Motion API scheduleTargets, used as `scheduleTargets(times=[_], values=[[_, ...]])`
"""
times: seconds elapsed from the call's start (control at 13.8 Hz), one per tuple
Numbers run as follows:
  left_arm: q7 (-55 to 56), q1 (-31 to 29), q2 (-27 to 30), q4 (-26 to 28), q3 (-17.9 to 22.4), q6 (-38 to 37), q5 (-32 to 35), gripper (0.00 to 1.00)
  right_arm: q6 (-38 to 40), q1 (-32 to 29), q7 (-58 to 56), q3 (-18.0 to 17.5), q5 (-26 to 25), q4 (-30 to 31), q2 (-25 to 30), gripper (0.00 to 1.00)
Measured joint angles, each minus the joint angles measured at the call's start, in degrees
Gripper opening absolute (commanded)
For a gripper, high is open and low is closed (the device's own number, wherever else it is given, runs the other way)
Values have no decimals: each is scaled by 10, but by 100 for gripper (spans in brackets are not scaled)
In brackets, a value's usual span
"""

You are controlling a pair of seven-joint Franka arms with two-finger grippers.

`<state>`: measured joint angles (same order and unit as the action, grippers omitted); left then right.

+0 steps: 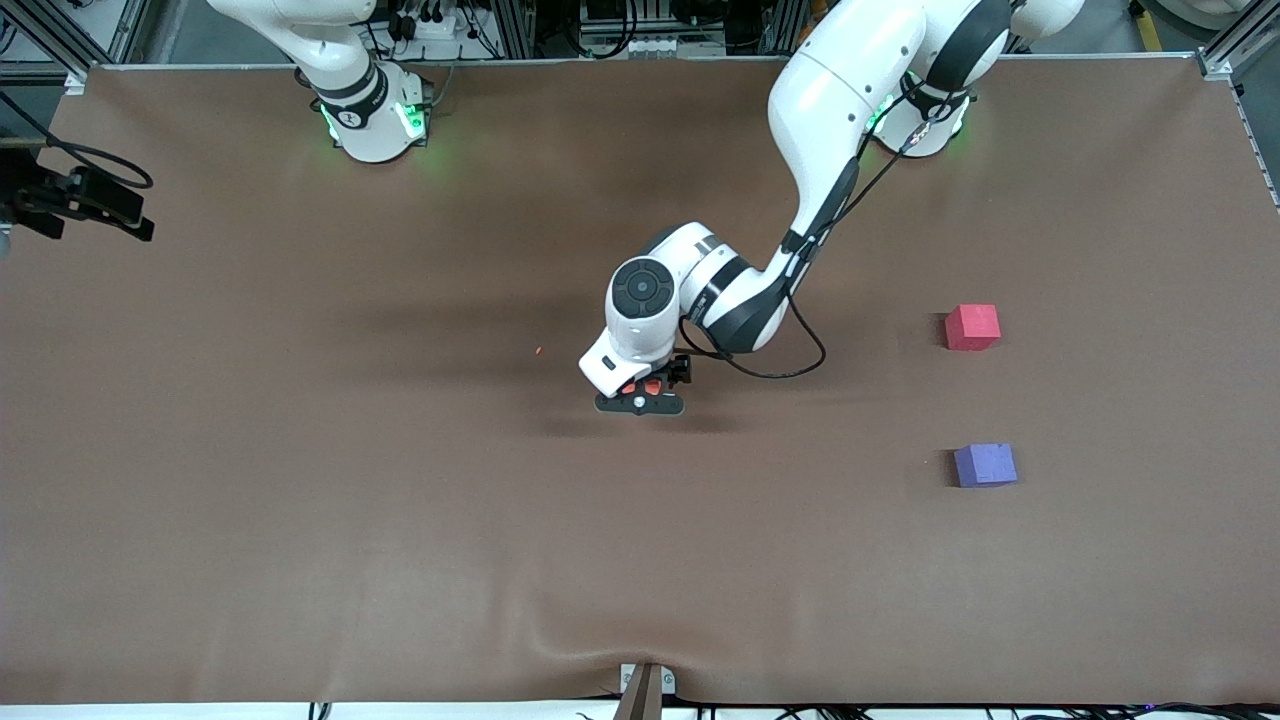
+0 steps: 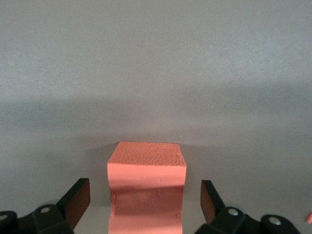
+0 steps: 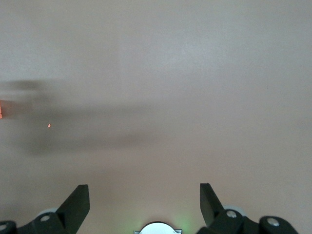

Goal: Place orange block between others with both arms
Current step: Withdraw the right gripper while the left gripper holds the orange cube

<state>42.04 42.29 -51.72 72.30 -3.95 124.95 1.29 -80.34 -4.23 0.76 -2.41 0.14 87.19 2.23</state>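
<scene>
Near the desk's middle, the orange block is mostly hidden under the left end effector, whose wide-spread fingers flank its matte, pitted faces untouched. The right end effector, spread wide, is seen only in its wrist view.

Bare table lies between the red cube and purple cube, well apart

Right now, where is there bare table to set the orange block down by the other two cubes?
The brown table is bare between the pinkish-red cube and the purple-blue cube. It is crowded mid-table, where the open left claw straddles the orange block. The right claw waits, open.
</scene>
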Motion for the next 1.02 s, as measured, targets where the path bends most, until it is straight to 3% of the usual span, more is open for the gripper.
scheduleTargets(times=[0.15,0.36,0.44,0.8,1.02], values=[[-3,0,-6,0,0,10,0,69,-1,-2,4,2,0,0,6,100],[-3,1,-14,0,0,23,0,10,-6,-21,3,8,0,6,6,100],[-3,2,-17,0,0,26,0,0,-15,-25,3,8,0,11,6,100],[-3,-6,-5,-11,5,28,1,0,-40,-17,4,-2,0,32,4,100],[-9,-53,57,-21,9,-51,1,0,-38,-15,5,-4,0,33,5,100]])
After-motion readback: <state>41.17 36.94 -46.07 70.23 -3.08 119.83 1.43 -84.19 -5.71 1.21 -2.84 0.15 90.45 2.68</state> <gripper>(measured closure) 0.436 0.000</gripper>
